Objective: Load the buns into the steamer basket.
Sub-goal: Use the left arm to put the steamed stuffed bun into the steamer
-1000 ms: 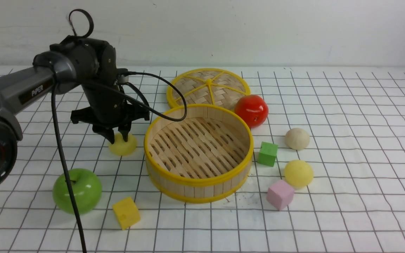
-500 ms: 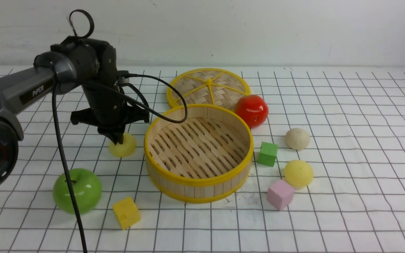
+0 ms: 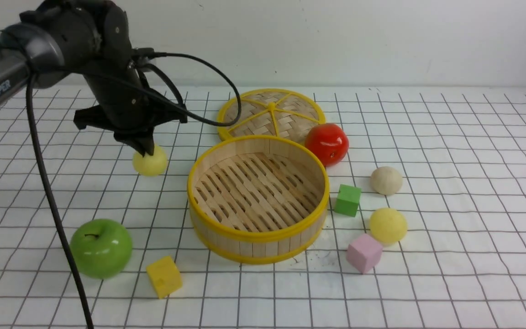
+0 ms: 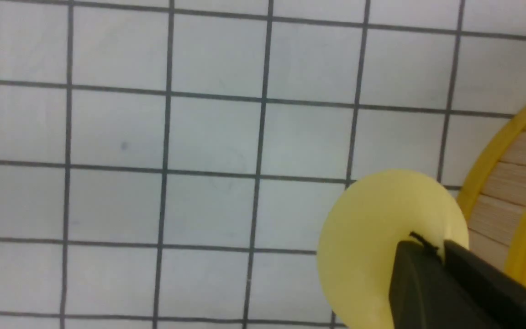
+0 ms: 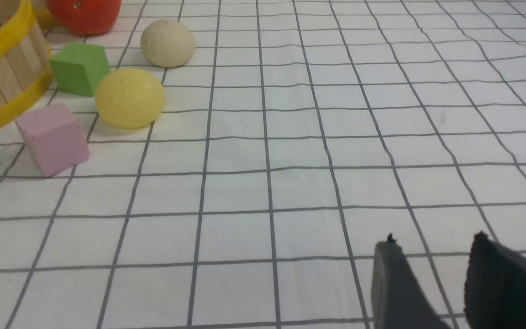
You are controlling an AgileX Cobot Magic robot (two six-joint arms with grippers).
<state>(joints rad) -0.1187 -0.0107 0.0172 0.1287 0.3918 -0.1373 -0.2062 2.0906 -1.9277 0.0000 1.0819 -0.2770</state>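
The front camera is looking forward. The left wrist camera is facing down, close over the yellow bun in the left gripper; the right one is skimming low ahead of the right gripper. All are sharing the steamer basket.

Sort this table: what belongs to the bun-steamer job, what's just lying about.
Belongs to the job: pale yellow dome-shaped bun pinched in the left gripper; second pale yellow bun; cream-beige bun; round wooden-slat steamer basket with yellow rims.
Lying about: glossy green apple; glossy red apple; yellow cube; green cube; pink cube; flat woven disc with yellow spokes.
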